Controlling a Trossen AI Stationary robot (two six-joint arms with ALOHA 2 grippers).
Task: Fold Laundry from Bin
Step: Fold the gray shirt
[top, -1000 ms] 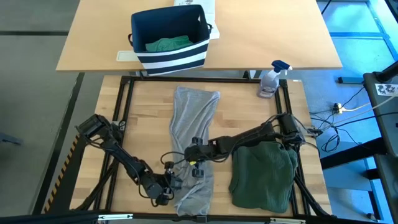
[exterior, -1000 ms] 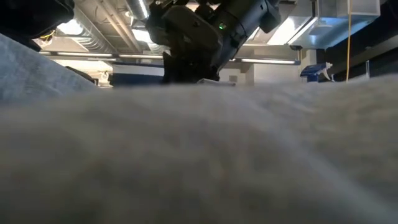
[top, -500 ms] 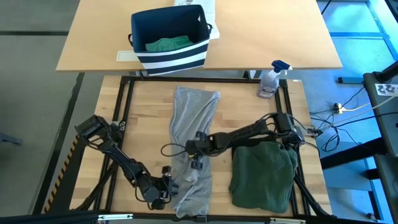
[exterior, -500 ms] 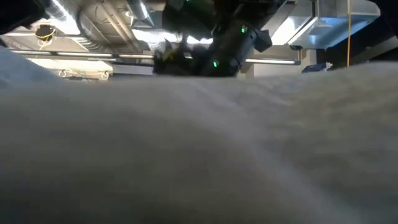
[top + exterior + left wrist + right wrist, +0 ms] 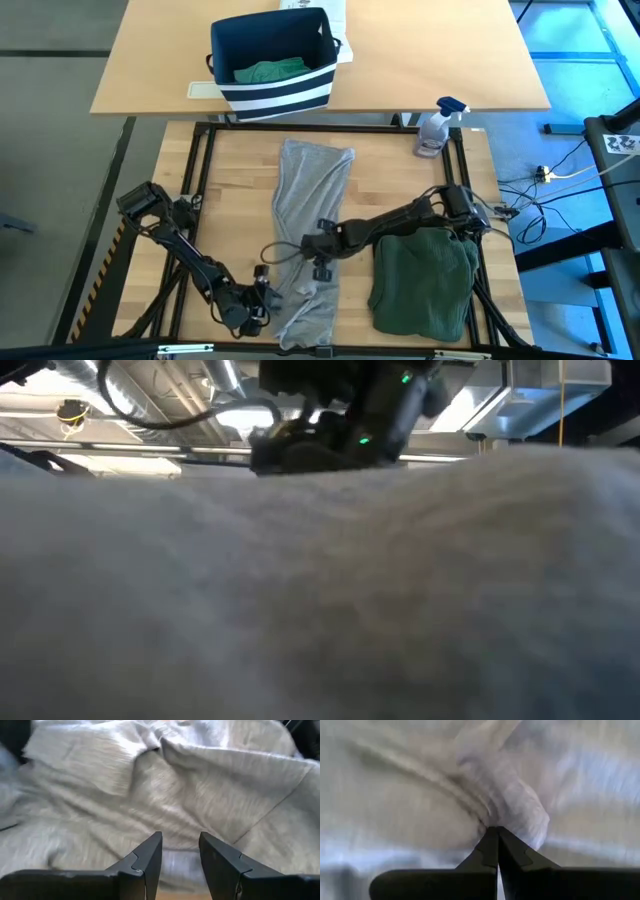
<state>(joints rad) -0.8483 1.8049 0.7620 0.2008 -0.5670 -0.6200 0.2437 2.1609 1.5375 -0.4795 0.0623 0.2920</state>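
A long light grey garment (image 5: 308,235) lies lengthwise down the middle of the wooden table (image 5: 400,170), soft and rumpled, narrow at the top and creased into ridges lower down. In the left wrist view its knit shows fine ribbing and one sharp fold running across.

The right gripper (image 5: 308,243) sits over the grey garment at the centre of the high view. Its fingers are pressed together, and in the right wrist view the tips (image 5: 496,840) meet at a raised ridge of grey cloth; whether any fabric is caught between them cannot be told.

The left gripper (image 5: 262,297) is at the lower left edge of the same garment. Its fingers stand partly spread (image 5: 180,852), with grey cloth just beyond them and nothing visibly between.

A dark green garment (image 5: 425,280) lies folded into a thick, rounded pad at the lower right, just beside the grey one. The bin (image 5: 272,88), boxy navy fabric with white stripes, stands on the far table at the upper middle, with a teal-green garment (image 5: 268,71) bunched inside. A spray bottle (image 5: 438,127) stands at the upper right corner of the work table. Bare wood lies open on the left.
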